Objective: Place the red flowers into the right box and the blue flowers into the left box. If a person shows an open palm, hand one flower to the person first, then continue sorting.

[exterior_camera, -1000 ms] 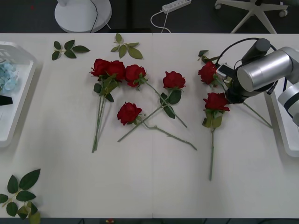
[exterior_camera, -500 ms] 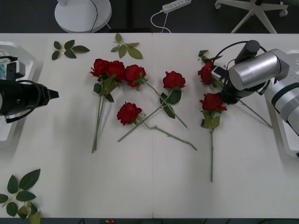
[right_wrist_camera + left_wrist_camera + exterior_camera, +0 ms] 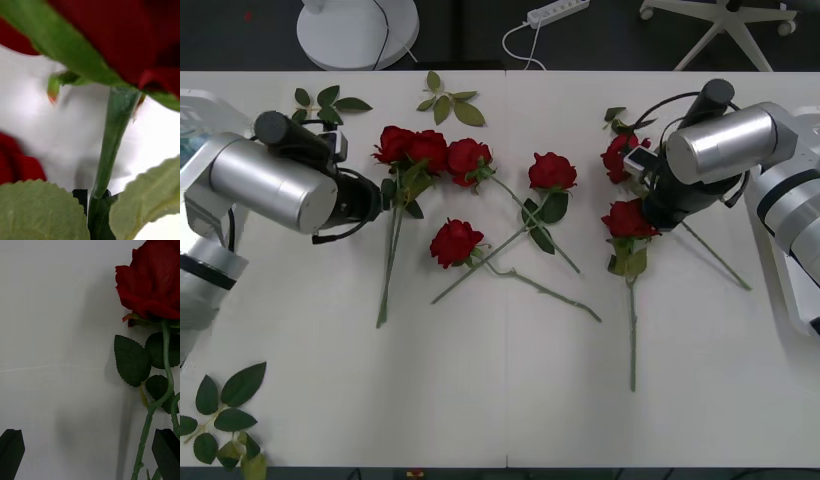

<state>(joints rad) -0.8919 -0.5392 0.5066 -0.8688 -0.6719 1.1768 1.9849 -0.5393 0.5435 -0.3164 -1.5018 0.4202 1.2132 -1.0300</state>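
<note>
My right gripper [image 3: 658, 212], right of centre, clamps one red flower's stem [image 3: 112, 142]; my left gripper [image 3: 90, 450], spread wide, hangs upper left beside another red flower [image 3: 152, 281].

No legible text, label, brand, number or sign is found in any of the views.
</note>
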